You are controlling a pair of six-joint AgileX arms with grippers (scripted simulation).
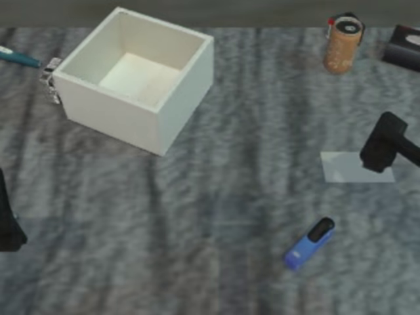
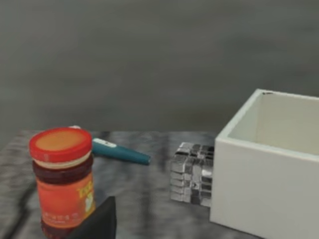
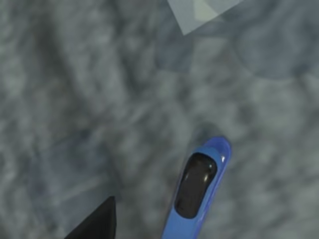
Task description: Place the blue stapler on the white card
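The blue stapler (image 1: 310, 244) with its black end lies flat on the grey cloth at the front right, on a slant. The white card (image 1: 348, 167) lies behind it and to the right, apart from it. My right gripper (image 1: 376, 156) hovers over the card's right part and hides it; it is open and holds nothing. The right wrist view shows the stapler (image 3: 197, 199), a corner of the card (image 3: 199, 12) and one dark fingertip (image 3: 97, 224) beside the stapler, not touching it. My left gripper (image 1: 8, 230) stays parked at the left edge, open.
A large white open box (image 1: 141, 75) stands at the back left, with a teal pen (image 1: 20, 59) and a silver block (image 1: 49, 79) beside it. A red-lidded jar (image 2: 62, 179) shows in the left wrist view. A brown can (image 1: 342, 44) and a black object (image 1: 403, 46) are at the back right.
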